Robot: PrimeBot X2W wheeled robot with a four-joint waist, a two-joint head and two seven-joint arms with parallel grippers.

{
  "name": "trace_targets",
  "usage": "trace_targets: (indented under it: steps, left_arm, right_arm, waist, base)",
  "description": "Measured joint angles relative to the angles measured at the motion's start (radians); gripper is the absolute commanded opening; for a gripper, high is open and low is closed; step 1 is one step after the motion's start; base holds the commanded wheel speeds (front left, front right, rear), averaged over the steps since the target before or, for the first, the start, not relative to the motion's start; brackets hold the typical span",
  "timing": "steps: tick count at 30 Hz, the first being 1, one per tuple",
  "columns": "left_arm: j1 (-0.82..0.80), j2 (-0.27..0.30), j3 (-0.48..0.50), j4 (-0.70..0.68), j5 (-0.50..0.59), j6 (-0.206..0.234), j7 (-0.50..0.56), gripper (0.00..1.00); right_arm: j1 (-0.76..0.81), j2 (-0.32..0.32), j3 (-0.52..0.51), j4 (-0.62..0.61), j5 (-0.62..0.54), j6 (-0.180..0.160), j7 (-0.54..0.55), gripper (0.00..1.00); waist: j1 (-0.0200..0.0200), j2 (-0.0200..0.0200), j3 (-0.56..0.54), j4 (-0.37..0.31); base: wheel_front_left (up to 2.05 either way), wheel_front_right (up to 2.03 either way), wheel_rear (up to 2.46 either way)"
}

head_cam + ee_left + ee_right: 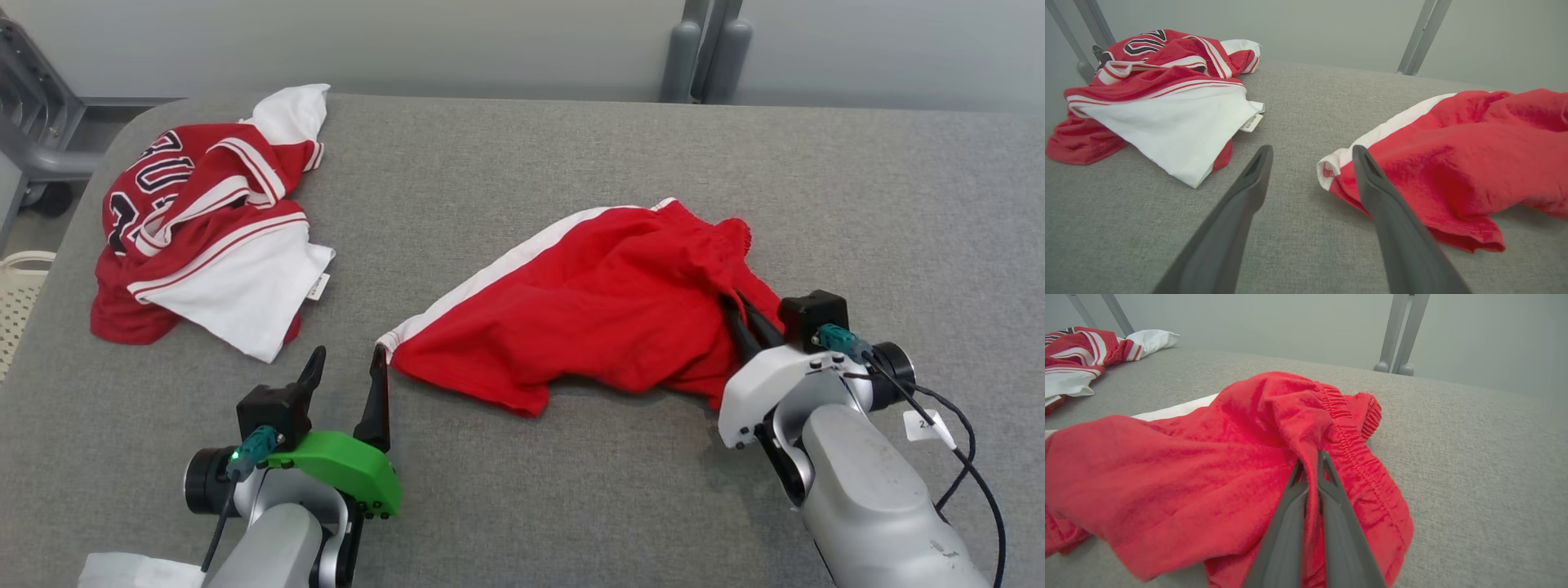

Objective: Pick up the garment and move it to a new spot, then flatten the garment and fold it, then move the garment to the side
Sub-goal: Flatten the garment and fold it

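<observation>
The garment is a pair of red shorts with a white side stripe, lying rumpled in the middle of the grey table. My right gripper is shut on a fold of the shorts just below the elastic waistband; in the right wrist view the right gripper pinches red cloth of the garment between its fingers. My left gripper stands open just left of the shorts' white hem corner. In the left wrist view the left gripper has its right finger lying over the edge of the garment, nothing held.
A crumpled red and white jersey lies at the table's far left, also seen as the jersey and the jersey. A pale basket sits off the left edge. Grey posts stand behind the table.
</observation>
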Motion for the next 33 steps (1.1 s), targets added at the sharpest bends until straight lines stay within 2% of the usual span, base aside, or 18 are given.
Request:
trace_targets:
  steps: [9,16,33]
  left_arm:
    - [0.027,0.003,0.000,-0.049,0.000,0.001,0.000,1.00]
    - [0.043,0.017,-0.001,-0.082,-0.005,0.005,0.000,1.00]
    - [0.084,0.043,-0.013,-0.133,-0.008,0.010,0.006,1.00]
  right_arm:
    - [0.170,0.000,-0.078,-0.134,0.010,0.000,0.000,0.00]
    - [0.289,-0.001,-0.183,-0.237,-0.002,0.000,0.000,0.00]
    - [0.361,0.000,-0.133,-0.230,0.062,0.000,0.000,0.00]
  waist:
    - [0.0000,0.0000,0.000,-0.050]
    - [0.0000,0.0000,-0.003,-0.084]
    - [0.0001,0.0000,-0.009,-0.115]
  base:
    - [0.00,0.00,0.00]
    - [0.00,0.00,0.00]
    - [0.00,0.00,0.00]
